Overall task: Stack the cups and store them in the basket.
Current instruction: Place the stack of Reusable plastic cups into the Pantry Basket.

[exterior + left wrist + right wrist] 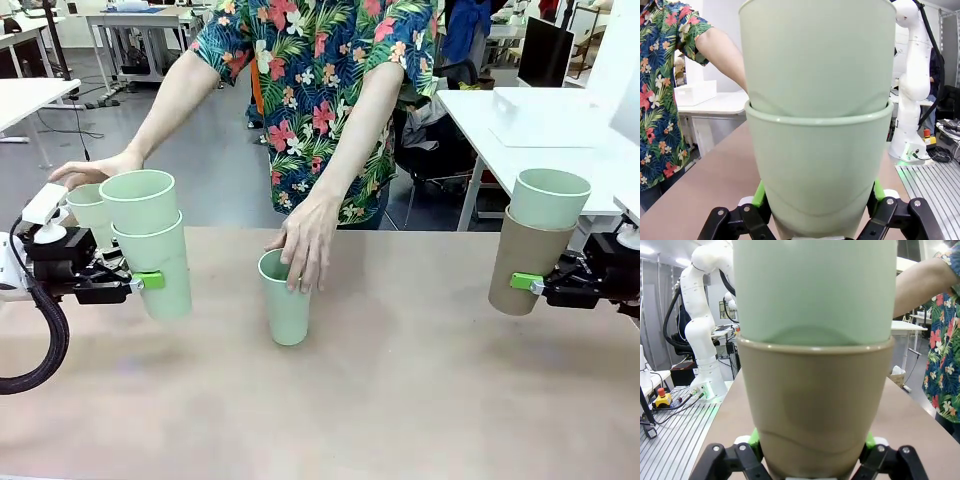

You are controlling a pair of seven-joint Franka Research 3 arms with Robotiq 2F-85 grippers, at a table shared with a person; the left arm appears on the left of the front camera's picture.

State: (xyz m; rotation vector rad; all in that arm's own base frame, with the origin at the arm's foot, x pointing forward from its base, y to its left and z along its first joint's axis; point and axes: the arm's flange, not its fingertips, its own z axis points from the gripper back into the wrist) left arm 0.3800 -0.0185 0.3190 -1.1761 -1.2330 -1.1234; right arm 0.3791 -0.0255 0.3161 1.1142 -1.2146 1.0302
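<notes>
The left gripper [160,282] is clamping two nested mint cups [150,235] at the left edge of the table [420,400], and a person's hand [92,170] is resting on another mint cup [88,212] behind. Their other hand [305,240] is touching a mid-table cup [286,310]. The right gripper [522,283] is clamping a tan cup [522,255], which is holding a mint one [548,200], at the right edge.

a tan tabletop [420,400] lies under the left gripper [160,282] and the right gripper [517,282]. beyond the left gripper are grey floor [215,160] and a white table [30,95], with a far desk [130,18] behind. beyond the right gripper a second white table [470,125] bears a white box [545,115], with a dark monitor [545,50] past it.
</notes>
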